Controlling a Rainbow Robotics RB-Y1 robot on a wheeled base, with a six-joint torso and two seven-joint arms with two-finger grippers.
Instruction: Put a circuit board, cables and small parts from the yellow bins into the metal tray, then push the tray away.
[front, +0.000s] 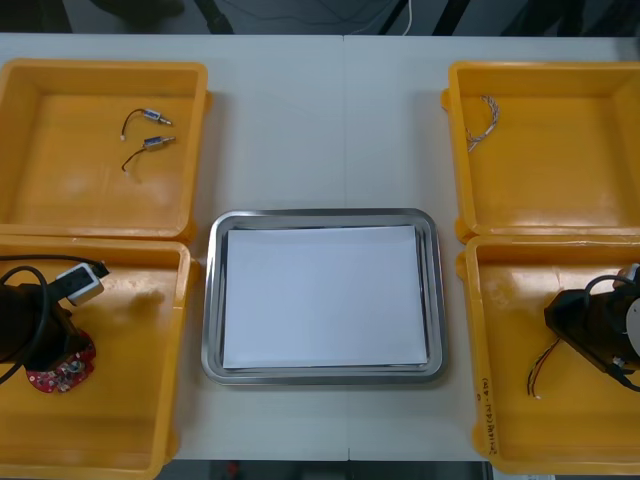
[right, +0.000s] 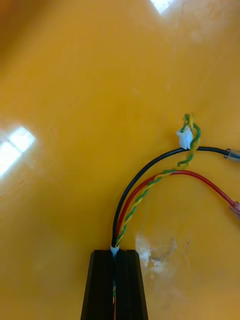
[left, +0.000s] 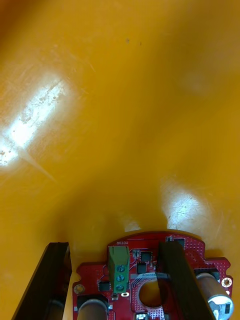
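Right gripper clamps a black, red and yellow-green cable bundle in the yellow bin at 4 o'clock of the metal tray. Left gripper, jaws apart, hangs over the red circuit board at 8 o'clock. Pick-up step; likely next: close left, lift both to the tray.

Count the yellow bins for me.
4: far left bin; near left bin, with the left gripper open over the board; far right bin; near right bin, with the right gripper shut on cables. None seem hidden.
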